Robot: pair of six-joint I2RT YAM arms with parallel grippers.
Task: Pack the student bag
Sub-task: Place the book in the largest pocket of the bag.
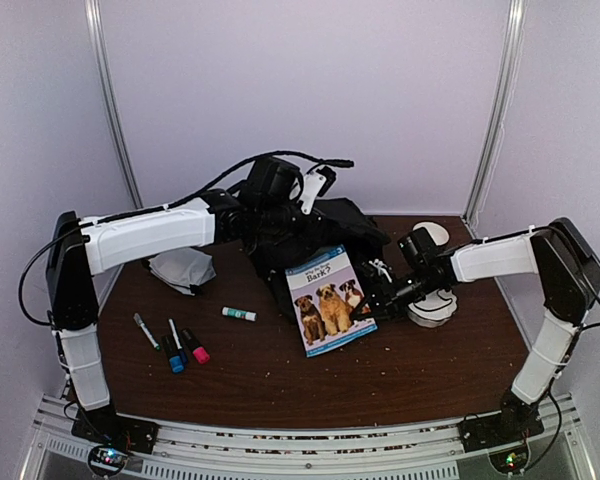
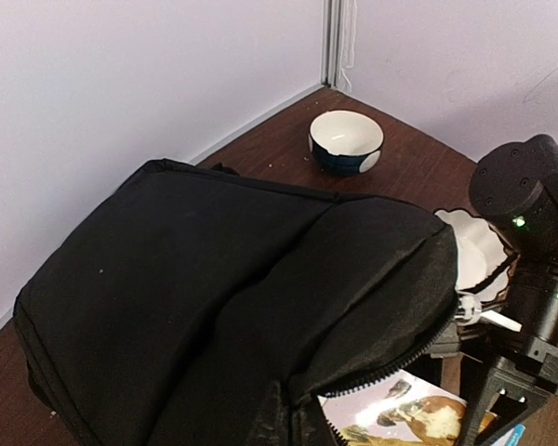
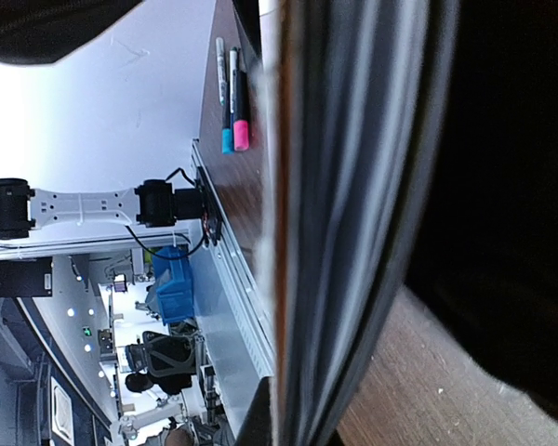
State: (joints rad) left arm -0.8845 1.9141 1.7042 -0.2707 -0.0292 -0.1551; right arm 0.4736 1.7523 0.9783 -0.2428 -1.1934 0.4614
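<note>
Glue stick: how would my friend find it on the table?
Look at the brown wooden table. Left of the blue dog-cover book lies a short white-and-green glue stick. It lies alone, stubbier than the four capped markers nearby.

blurred grey edge of a book (image 3: 353, 204) close up, four markers (image 3: 232, 93) beyond on the brown table (image 3: 234, 190)

Left arm (image 1: 145, 232) and right arm (image 1: 495, 258) in white shells over black joints, black cables (image 1: 325, 159) looping along the left, a thinner one trailing the right, black bases (image 1: 115, 432) with small lit boards, green light (image 2: 519, 221) on the right's round black wrist housing (image 2: 525, 186)
</note>
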